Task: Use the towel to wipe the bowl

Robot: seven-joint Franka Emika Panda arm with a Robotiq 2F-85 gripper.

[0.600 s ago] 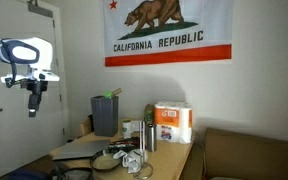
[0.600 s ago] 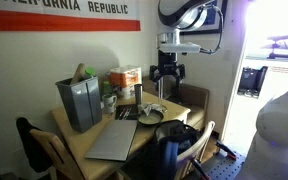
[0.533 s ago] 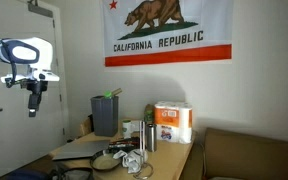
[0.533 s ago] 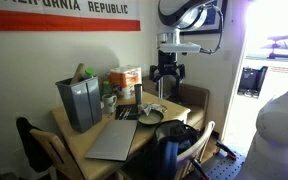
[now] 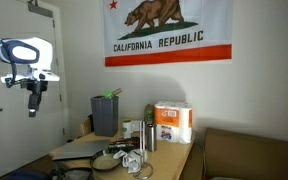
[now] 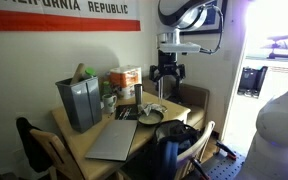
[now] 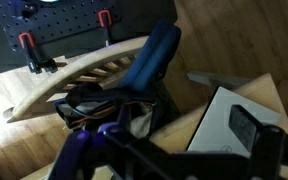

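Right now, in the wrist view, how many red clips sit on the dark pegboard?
2. The left red clip sits at the upper left; the right red clip is near the top edge. Others may lie outside the frame.

A California Republic flag [image 5: 169, 32] hangs on the wall above the tabletop [image 6: 76, 140], which carries a gray bin [image 6: 79, 103], a closed laptop [image 6: 114, 140] and what may be a paper-towel pack [image 5: 172, 123]. A brown couch [image 5: 252, 155] stands beside it.
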